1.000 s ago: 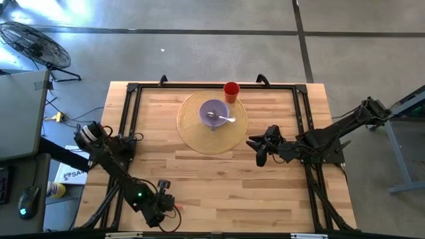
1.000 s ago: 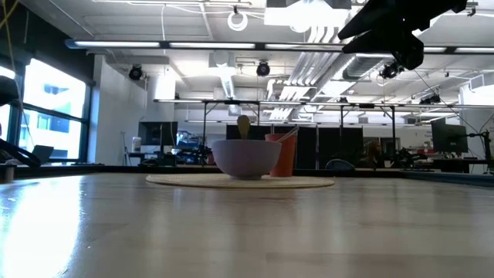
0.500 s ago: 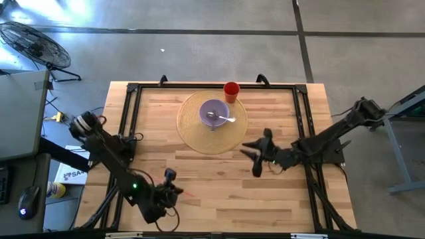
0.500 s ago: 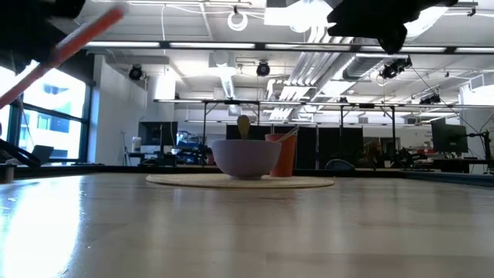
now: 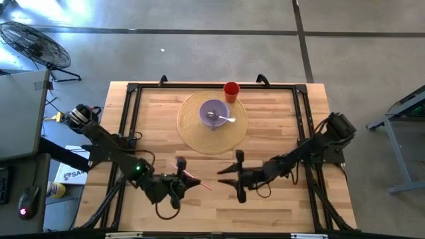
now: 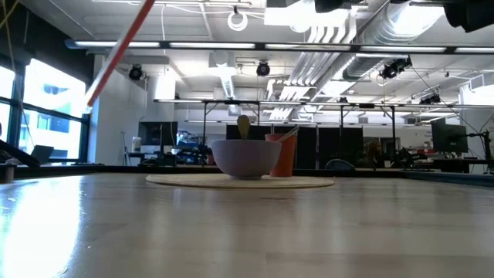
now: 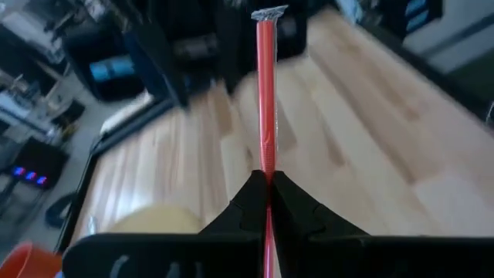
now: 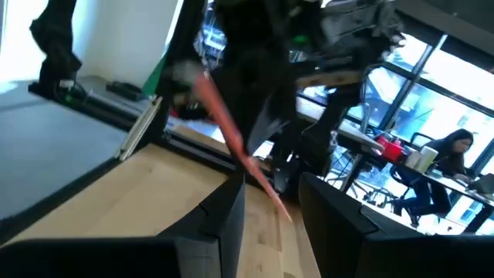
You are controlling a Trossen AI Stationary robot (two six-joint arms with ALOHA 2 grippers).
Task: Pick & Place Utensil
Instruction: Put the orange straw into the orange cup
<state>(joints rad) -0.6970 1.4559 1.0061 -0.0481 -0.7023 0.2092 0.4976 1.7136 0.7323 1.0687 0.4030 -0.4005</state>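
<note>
Straw (image 7: 265,116) clamped partway along in my left claw (image 7: 267,202), its length sticking out on both sides of the fingertips and held clear above the worktop (image 5: 279,119); gripping it there leaves both ends free to be taken or guided. My right claw (image 5: 234,178) faces it at mid-worktop, jaws partly apart with nothing between them, one of the straw's free ends (image 8: 266,185) reaching toward their gap, seemingly placed for a hand-over. Beyond both claws, at the far edge, a mat (image 5: 199,139) carries a bowl (image 5: 214,110) with a spoon (image 5: 222,118), and a red cup (image 5: 231,90) stands just beside the bowl, the straw's likely destination.
</note>
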